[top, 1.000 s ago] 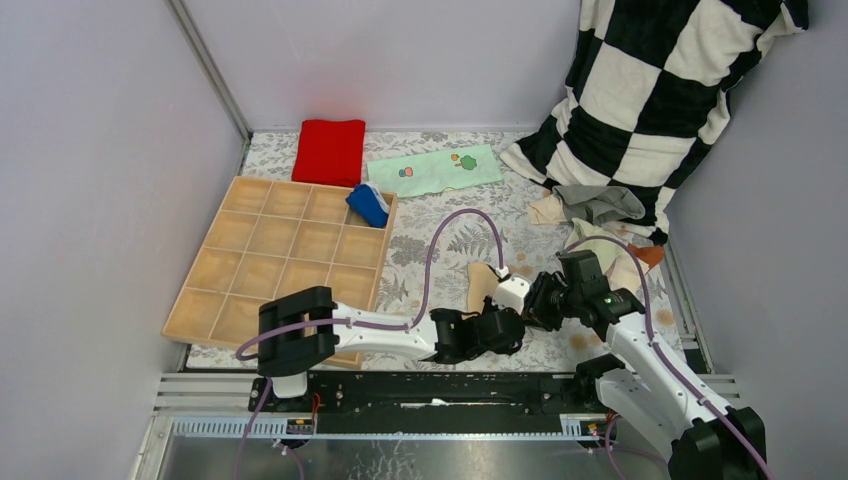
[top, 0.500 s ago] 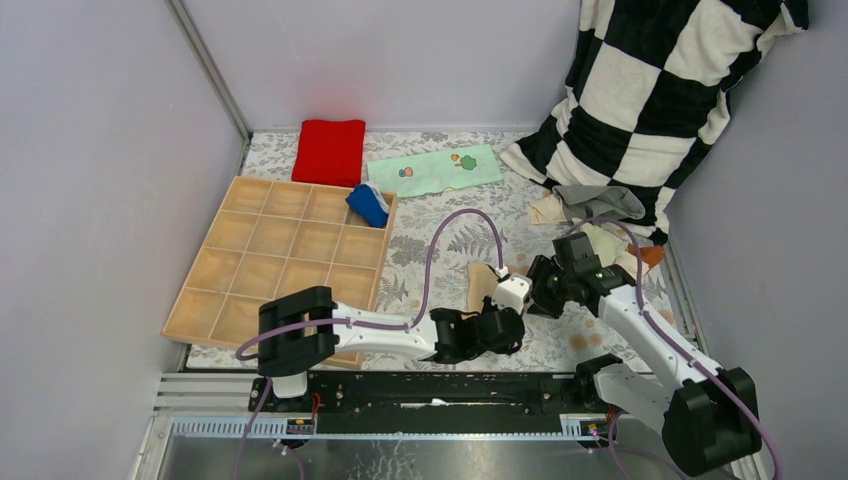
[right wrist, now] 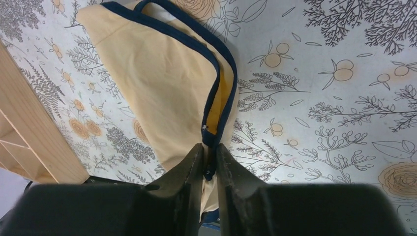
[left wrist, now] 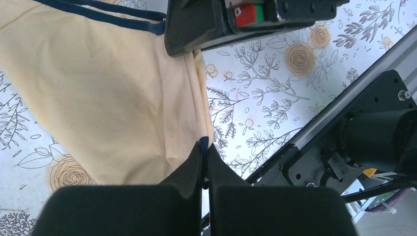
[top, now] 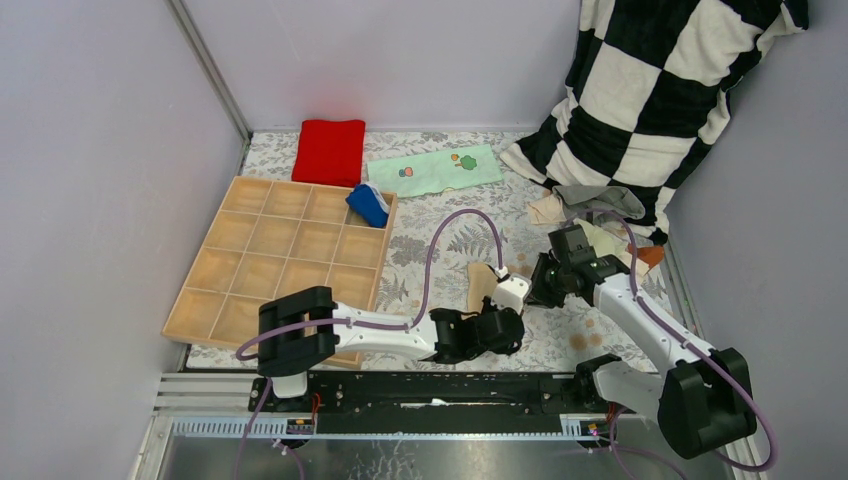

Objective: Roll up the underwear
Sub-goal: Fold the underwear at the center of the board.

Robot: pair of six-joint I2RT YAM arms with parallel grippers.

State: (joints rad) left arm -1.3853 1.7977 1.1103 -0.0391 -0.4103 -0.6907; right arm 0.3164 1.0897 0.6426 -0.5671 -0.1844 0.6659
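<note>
In the top view, the tan underwear point(top: 483, 283) is seen flat on the flowered tablecloth point(top: 440, 290), a little toward 5 o'clock from the table's middle, between the two grippers. Its edges are lined with dark blue trim.

The left gripper point(top: 497, 318) is placed at the 6 o'clock side of this piece. In the left wrist view, the left gripper point(left wrist: 205, 150) is closed, and a corner of the tan underwear point(left wrist: 113, 88) with its blue trim is pinched between the fingertips.

The right gripper point(top: 530, 292) is brought in from 3 o'clock. In the right wrist view, the right gripper point(right wrist: 210, 150) is almost closed, and the dark trim of the tan underwear point(right wrist: 167, 83) is held in the narrow gap between its fingers. The cloth is spread away from the fingers toward 11 o'clock.

A wooden tray point(top: 240, 185) with many compartments is seen at 9 o'clock. The blue striped underwear point(top: 368, 205) is found rolled in its far right corner compartment. A pile of underwear point(top: 600, 210) is seen at 2 o'clock, touching the checkered cloth point(top: 660, 90). A red cloth point(top: 329, 150) is laid at 11 o'clock and a mint cloth point(top: 435, 170) at 12 o'clock.
</note>
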